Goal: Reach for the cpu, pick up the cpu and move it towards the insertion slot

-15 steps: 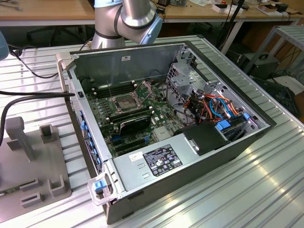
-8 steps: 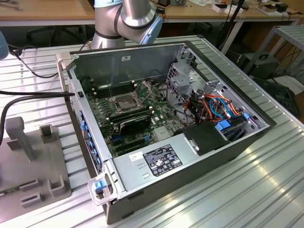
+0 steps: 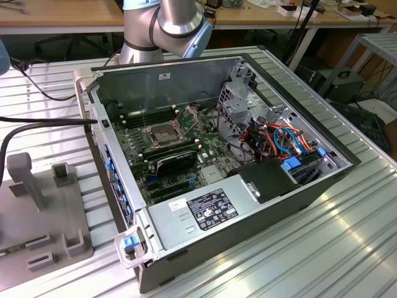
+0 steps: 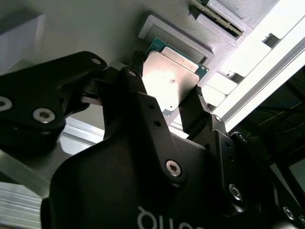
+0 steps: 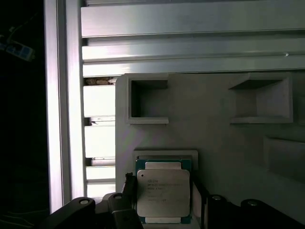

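The cpu is a pale square chip on a green board. It sits by a shallow rimmed seat of a grey fixture. In both wrist views my gripper is shut on it, with black fingers pressed against two opposite edges. The second wrist view shows the cpu bright between the fingertips of the gripper. I cannot tell whether it is lifted off the seat. The insertion slot is the silver-framed socket on the motherboard, inside the open computer case.
The grey fixture lies on the ribbed aluminium table at the exterior view's left, beside the case. It has square pockets and upright posts. The arm's grey body stands behind the case. Cables and a drive cage crowd the case's right side.
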`<state>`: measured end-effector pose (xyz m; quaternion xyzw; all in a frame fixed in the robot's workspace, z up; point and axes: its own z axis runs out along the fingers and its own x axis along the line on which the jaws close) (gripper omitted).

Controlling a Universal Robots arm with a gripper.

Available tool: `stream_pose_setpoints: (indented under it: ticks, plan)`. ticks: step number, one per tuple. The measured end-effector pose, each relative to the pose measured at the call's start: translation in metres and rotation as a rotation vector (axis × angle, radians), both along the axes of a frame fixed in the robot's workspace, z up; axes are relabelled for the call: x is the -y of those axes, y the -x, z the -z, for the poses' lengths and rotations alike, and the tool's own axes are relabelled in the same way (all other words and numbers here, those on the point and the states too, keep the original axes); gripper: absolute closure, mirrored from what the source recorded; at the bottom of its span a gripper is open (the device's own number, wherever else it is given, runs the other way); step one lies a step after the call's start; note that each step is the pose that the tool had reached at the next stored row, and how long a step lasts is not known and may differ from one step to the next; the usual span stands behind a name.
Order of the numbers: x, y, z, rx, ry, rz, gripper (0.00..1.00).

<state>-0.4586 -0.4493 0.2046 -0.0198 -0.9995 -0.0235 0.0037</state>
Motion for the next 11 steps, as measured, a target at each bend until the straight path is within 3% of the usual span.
stream_pose_setpoints:
  ticks: [7,11]
  plan:
    - [0.0001,-0.0004,-0.0050,-0.0022,-0.0007,0.000,0.45]
    - [0.0001,-0.0004,-0.0076,-0.0022,-0.0072,0.000,0.45]
